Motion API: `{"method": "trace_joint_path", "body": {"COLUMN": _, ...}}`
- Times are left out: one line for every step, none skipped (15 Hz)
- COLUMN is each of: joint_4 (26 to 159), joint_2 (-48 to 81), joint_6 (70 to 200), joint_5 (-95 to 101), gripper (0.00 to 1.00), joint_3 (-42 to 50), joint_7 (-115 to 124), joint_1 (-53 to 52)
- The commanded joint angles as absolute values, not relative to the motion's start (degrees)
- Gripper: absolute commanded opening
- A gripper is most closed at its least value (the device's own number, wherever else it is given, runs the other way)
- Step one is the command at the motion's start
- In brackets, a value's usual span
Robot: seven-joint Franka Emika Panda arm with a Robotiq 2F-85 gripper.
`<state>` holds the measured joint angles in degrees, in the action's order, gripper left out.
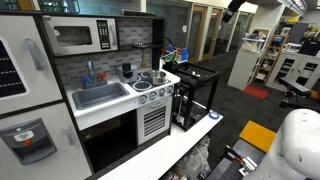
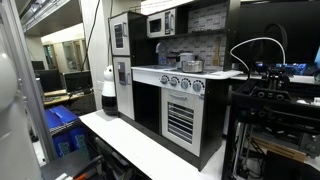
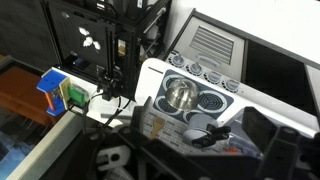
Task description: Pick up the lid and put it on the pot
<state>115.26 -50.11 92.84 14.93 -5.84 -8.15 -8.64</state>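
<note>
While the end effector (image 3: 205, 140) hung released above the toy kitchen (image 1: 110, 95), its 2 dark fingers (image 3: 148, 118) stood wide apart at the lower edge of the wrist view, with nothing held between them. The pot (image 3: 180, 95), round and shiny silver, sat upright on 1 burner of the white stove top (image 3: 235, 90), well apart from the end effector. Just beside the pot lay a second burner (image 3: 213, 103), which was bare. A row of round knobs (image 3: 205, 72) ran along the front of the stove, and the slatted oven door (image 3: 210, 42) showed beyond them in the wrist view. The lid could not be told apart from the other silver metal on the stove at this size, so its exact place could not be given.

In an exterior view, the sink (image 1: 100, 95) lay beside the stove, a grey pot with a black handle (image 1: 127, 70) stood behind it near the back wall, and a microwave (image 1: 80, 37) sat above. An open black frame (image 1: 195, 95) stood just beside the kitchen on the stove side. A white desk (image 1: 175, 145) ran in front of the kitchen in both exterior views. A blue block (image 3: 50, 88) rested near the desk edge in the wrist view.
</note>
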Motion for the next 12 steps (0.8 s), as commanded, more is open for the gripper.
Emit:
{"method": "trace_joint_path", "body": {"joint_4": 112.80, "joint_2": -49.20, "joint_6": 85.08, "joint_5": 16.00, "gripper": 1.00, "joint_3": -7.79, "joint_7": -6.15, "joint_1": -5.99}}
{"method": "trace_joint_path", "body": {"joint_4": 112.03, "joint_2": -48.83, "joint_6": 82.49, "joint_5": 16.50, "gripper": 1.00, "joint_3": -8.33, "joint_7": -5.21, "joint_1": -5.58}}
{"method": "trace_joint_path", "body": {"joint_4": 111.66, "joint_2": -48.77, "joint_6": 80.71, "joint_5": 17.02, "gripper": 1.00, "joint_3": -8.59, "joint_7": -4.45, "joint_1": -5.42}}
{"method": "trace_joint_path", "body": {"joint_4": 111.12, "joint_2": -48.57, "joint_6": 78.63, "joint_5": 17.30, "gripper": 1.00, "joint_3": -8.92, "joint_7": -3.85, "joint_1": -5.37}}
{"method": "trace_joint_path", "body": {"joint_4": 110.59, "joint_2": -48.42, "joint_6": 76.96, "joint_5": 17.78, "gripper": 1.00, "joint_3": -9.12, "joint_7": -3.49, "joint_1": -5.35}}
{"method": "trace_joint_path", "body": {"joint_4": 110.13, "joint_2": -48.26, "joint_6": 75.15, "joint_5": 18.11, "gripper": 1.00, "joint_3": -9.47, "joint_7": -3.01, "joint_1": -5.27}}
{"method": "trace_joint_path", "body": {"joint_4": 109.68, "joint_2": -48.02, "joint_6": 73.72, "joint_5": 18.35, "gripper": 1.00, "joint_3": -9.78, "joint_7": -2.50, "joint_1": -5.28}}
{"method": "trace_joint_path", "body": {"joint_4": 109.16, "joint_2": -47.89, "joint_6": 71.99, "joint_5": 18.61, "gripper": 1.00, "joint_3": -9.85, "joint_7": -2.23, "joint_1": -5.27}}
{"method": "trace_joint_path", "body": {"joint_4": 108.76, "joint_2": -47.71, "joint_6": 70.69, "joint_5": 18.85, "gripper": 1.00, "joint_3": -10.04, "joint_7": -1.81, "joint_1": -5.31}}
{"method": "trace_joint_path", "body": {"joint_4": 108.27, "joint_2": -47.45, "joint_6": 69.12, "joint_5": 18.91, "gripper": 1.00, "joint_3": -10.10, "joint_7": -1.60, "joint_1": -5.45}}
{"method": "trace_joint_path", "body": {"joint_4": 107.37, "joint_2": -46.86, "joint_6": 66.94, "joint_5": 18.39, "gripper": 1.00, "joint_3": -9.99, "joint_7": -1.76, "joint_1": -5.72}}
{"method": "trace_joint_path", "body": {"joint_4": 106.10, "joint_2": -45.94, "joint_6": 64.22, "joint_5": 17.66, "gripper": 1.00, "joint_3": -9.79, "joint_7": -2.37, "joint_1": -6.09}}
